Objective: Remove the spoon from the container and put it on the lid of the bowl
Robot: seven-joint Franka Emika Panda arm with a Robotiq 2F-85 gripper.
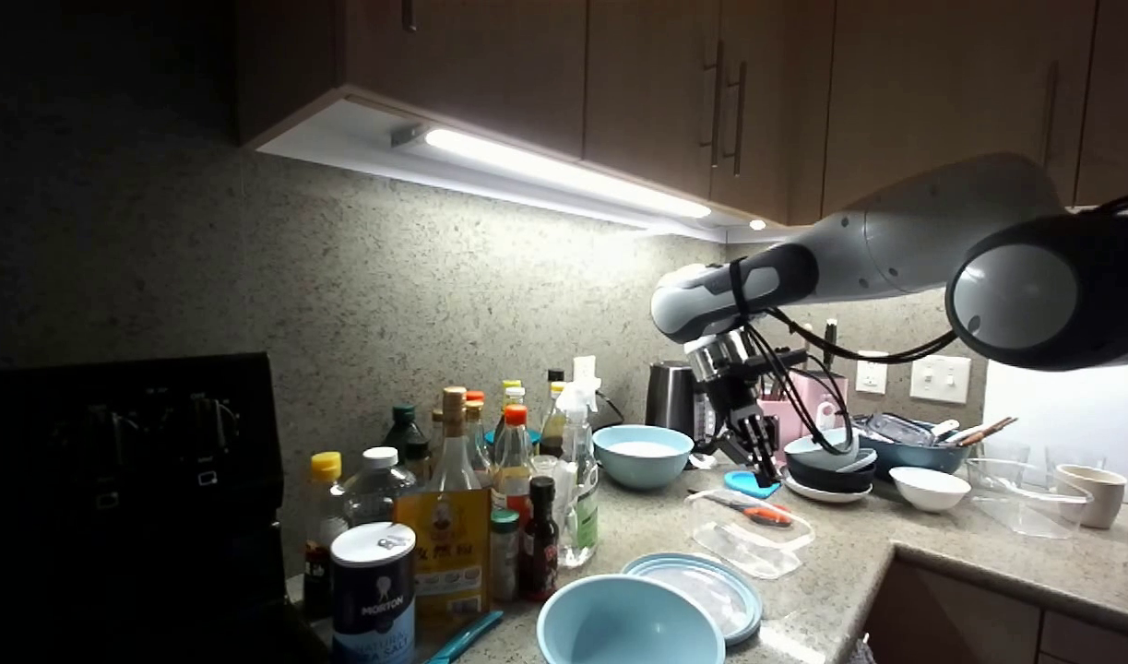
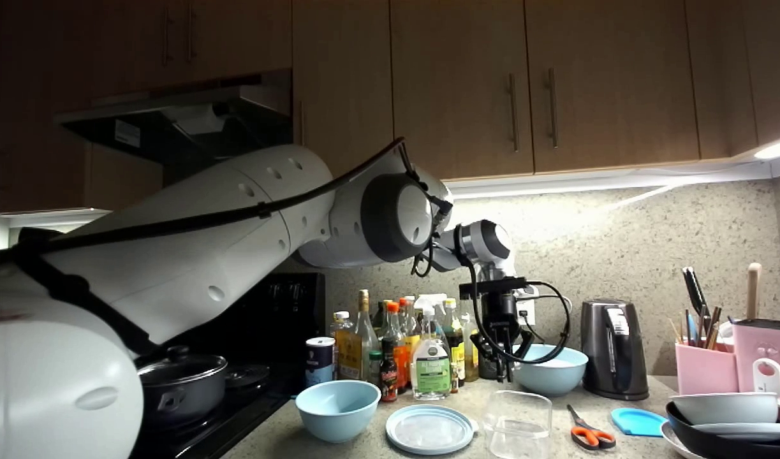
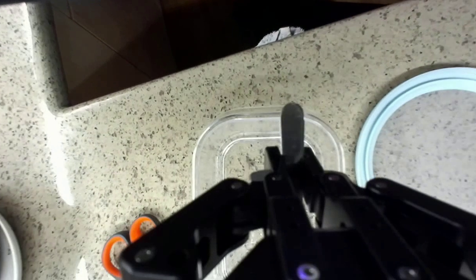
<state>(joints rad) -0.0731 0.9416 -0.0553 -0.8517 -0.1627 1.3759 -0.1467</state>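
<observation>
Speckled beige stone counter (image 3: pixel 125 163) beneath brown wood-look cabinets (image 2: pixel 460 89), and above it a smooth white-and-grey robot arm (image 2: pixel 236 210) tipped with a black, hard-edged, jointed gripper (image 2: pixel 504 373). Narrowed on a slim, dark grey, round-ended spoon (image 3: pixel 292 130), in the air over a clear, thin-walled plastic container (image 3: pixel 207 167) with rounded corners. Cannot make out the spoon's full length. Just beside the container, flat on the stone, a round lid (image 2: pixel 430 428) with a pale blue, ridged rim and a pale, see-through centre. Near the lid, a deep, smooth, light blue bowl (image 2: pixel 335 417); farther back, beside a glossy dark kettle (image 2: pixel 600 357), a second light blue bowl (image 2: pixel 552 376). On the container's opposite side from the lid, scissors (image 2: pixel 584 428) with rounded orange handles, and a flat turquoise piece (image 2: pixel 638 422). Farther back too, a tight cluster of glass and plastic bottles (image 2: pixel 431 373) and a cylindrical salt canister (image 1: pixel 373 590). Spoon recognisable in the wrist view alone, lost against the black gripper in both exterior views. Lid cut off by the frame in the wrist view, whole in an exterior view. Only in an exterior view, a dark, round pot (image 2: pixel 192 392) on a black stove (image 2: pixel 252 405); likewise, only in an exterior view, a beige mug (image 1: pixel 1089 498) beside a clear plastic tub (image 1: pixel 1034 507).
</observation>
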